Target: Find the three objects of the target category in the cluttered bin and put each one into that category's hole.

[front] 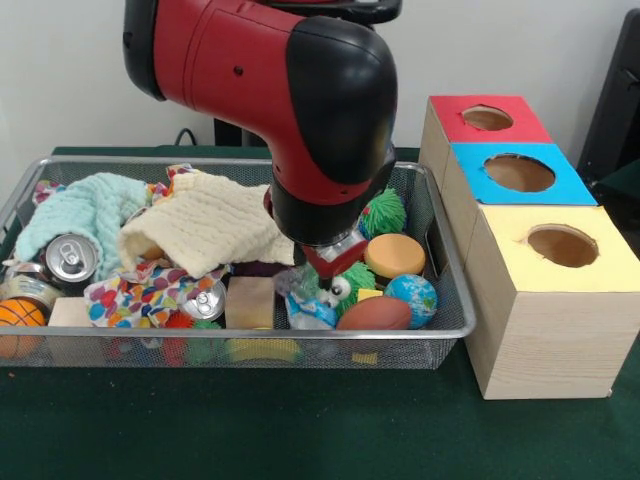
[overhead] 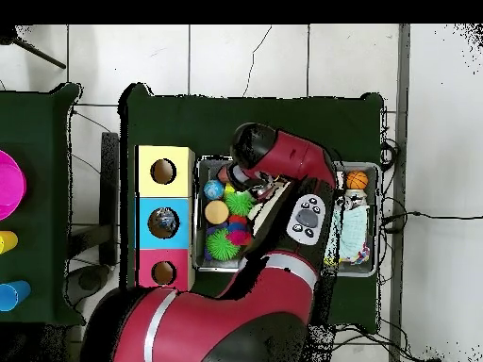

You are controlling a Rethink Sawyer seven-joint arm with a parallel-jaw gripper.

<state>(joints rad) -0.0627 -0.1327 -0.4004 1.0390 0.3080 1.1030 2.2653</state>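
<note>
- Red and black robot arm is reaching down into the wire mesh bin; gripper is sitting low among the clutter, right of the bin's middle.
- Can't tell whether the gripper is clenched or released; the arm's bulk is blocking it.
- Green fuzzy toy with googly eyes is lying directly under the gripper, just beside it or touching, unclear which.
- Brown football-shaped ball and blue globe ball are sitting by the bin's right front corner; orange round disc and green spiky ball are lying behind them.
- Cream knitted cloth and mint green cloth are draping over the bin's left half, silver drink can in front of them.
- Wooden box row is standing right of the bin: red-topped hole, blue-topped hole, yellow-topped hole.
</note>
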